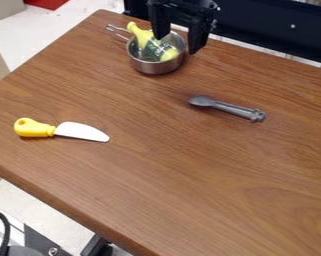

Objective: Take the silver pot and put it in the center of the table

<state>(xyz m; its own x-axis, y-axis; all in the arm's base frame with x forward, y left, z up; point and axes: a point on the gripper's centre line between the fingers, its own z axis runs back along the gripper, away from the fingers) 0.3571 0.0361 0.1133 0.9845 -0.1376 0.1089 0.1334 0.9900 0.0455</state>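
My gripper (181,44) hangs at the top of the view, open, its two black fingers spread apart. One finger reaches over the inside of the silver pot (152,68), and the other stands just beyond the pot's right side. The pot is upright near the table's back left corner, its wire handle pointing to the upper left. A yellow bottle (141,35) with a green label leans inside the pot. Whether a finger touches the pot's wall, I cannot tell.
On the wooden table (156,165), a grey spoon-like utensil (233,108) lies right of centre. A toy knife (81,131) with a yellow handle lies at the left. A dark rail (269,25) runs behind the table's back edge.
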